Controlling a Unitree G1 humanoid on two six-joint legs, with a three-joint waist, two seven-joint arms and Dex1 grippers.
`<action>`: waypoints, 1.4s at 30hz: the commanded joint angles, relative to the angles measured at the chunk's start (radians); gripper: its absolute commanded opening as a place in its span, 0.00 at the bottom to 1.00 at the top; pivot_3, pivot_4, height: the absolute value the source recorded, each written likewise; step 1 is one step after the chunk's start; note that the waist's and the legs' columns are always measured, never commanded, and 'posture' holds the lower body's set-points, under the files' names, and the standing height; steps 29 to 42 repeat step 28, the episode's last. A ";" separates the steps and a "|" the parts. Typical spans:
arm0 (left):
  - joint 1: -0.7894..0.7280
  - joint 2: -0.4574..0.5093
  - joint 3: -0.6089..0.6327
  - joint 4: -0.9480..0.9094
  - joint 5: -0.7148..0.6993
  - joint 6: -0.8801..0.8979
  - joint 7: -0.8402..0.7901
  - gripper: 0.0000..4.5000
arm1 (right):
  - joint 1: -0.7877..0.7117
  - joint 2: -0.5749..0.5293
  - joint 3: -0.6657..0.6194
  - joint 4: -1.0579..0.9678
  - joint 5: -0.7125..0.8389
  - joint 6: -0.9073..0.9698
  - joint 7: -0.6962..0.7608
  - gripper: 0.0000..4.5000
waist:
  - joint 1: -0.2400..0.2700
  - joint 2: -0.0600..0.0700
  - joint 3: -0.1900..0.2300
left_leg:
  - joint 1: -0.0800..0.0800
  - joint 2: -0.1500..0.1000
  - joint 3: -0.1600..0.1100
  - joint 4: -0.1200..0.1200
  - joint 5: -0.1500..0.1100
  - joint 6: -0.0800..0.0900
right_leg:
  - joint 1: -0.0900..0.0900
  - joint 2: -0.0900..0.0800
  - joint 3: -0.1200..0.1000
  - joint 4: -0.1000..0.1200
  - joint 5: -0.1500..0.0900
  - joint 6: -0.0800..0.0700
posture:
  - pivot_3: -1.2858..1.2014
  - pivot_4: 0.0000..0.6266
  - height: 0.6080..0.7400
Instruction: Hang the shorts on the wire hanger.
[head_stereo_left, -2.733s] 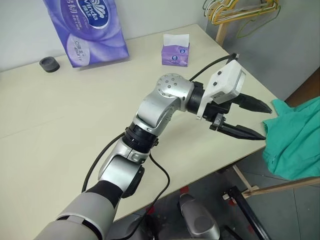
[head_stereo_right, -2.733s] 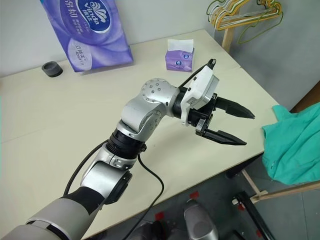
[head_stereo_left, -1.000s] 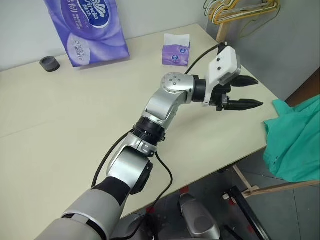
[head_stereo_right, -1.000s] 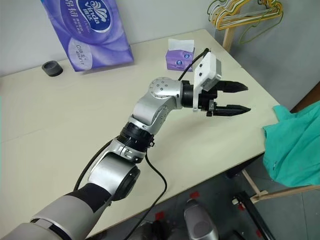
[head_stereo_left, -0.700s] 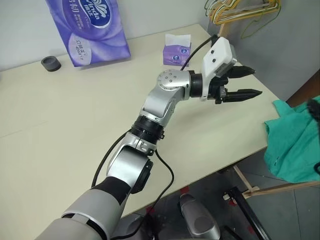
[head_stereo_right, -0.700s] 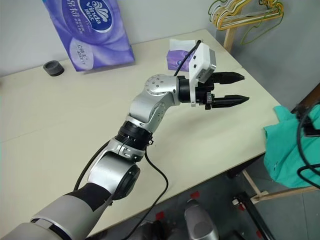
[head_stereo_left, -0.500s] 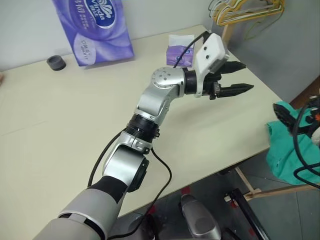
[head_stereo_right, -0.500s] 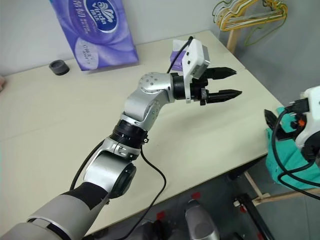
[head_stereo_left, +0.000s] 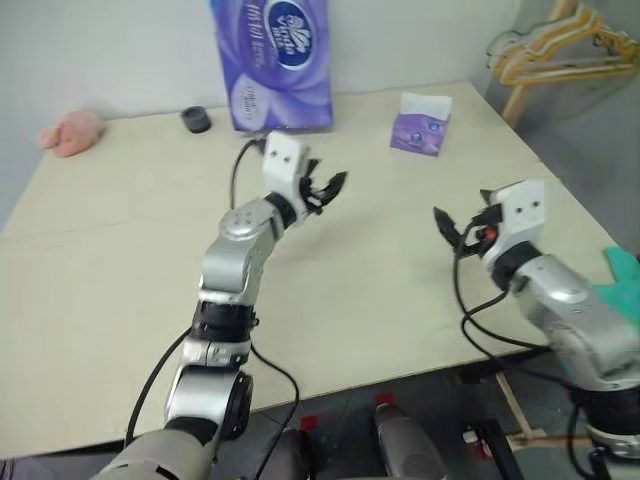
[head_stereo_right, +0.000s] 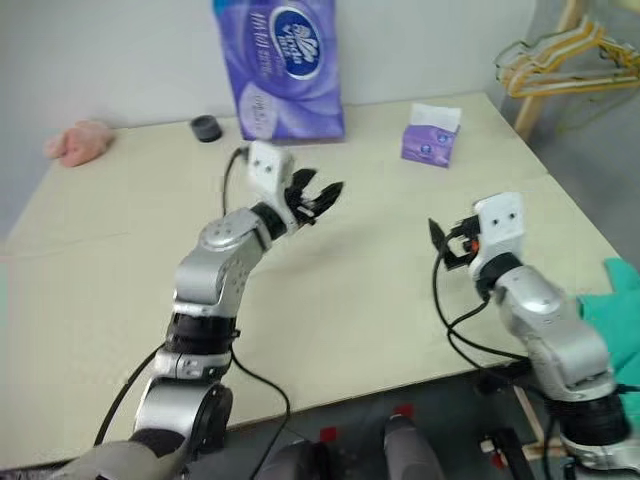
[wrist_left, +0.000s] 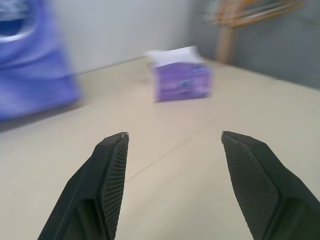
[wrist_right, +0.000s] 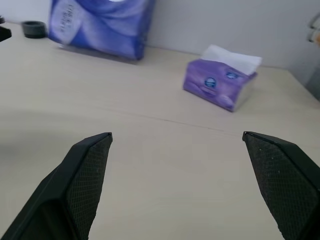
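Both grippers hover empty over the cream table (head_stereo_left: 120, 300), the left gripper (head_stereo_left: 330, 190) and the right gripper (head_stereo_left: 448, 228) each with fingers spread apart, while the teal shorts (head_stereo_left: 622, 268) lie off the table's right edge, beside the right arm.

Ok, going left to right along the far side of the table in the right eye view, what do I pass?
pink fluffy cloth → small black round thing → big purple tissue pack → small purple tissue box → bunch of hangers, off the table's right corner
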 joint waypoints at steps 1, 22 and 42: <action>0.087 0.011 0.039 -0.084 0.034 -0.024 0.096 0.70 | -0.001 0.064 0.011 0.048 -0.060 -0.100 0.058 0.99 | 0.038 -0.006 -0.008 | 0.000 0.000 0.000 0.001 0.001 -0.001 | 0.000 0.000 -0.001 0.000 0.001 -0.002 | 0.53 0.08 1.00; 0.172 0.090 0.083 0.082 0.019 -0.195 0.080 0.70 | 0.000 0.253 -0.093 0.259 -0.192 -0.255 0.124 0.99 | 0.146 -0.020 -0.054 | 0.006 0.001 -0.013 -0.002 0.016 -0.004 | 0.013 0.005 -0.022 -0.003 0.011 -0.019 | 0.54 0.05 1.00; 0.182 0.075 0.078 0.073 0.013 -0.201 0.082 0.70 | -0.013 0.265 -0.102 0.272 -0.203 -0.257 0.137 0.99 | 0.145 -0.019 -0.058 | 0.006 0.001 -0.016 -0.003 0.016 -0.005 | 0.013 0.005 -0.022 -0.003 0.011 -0.019 | 0.54 0.05 1.00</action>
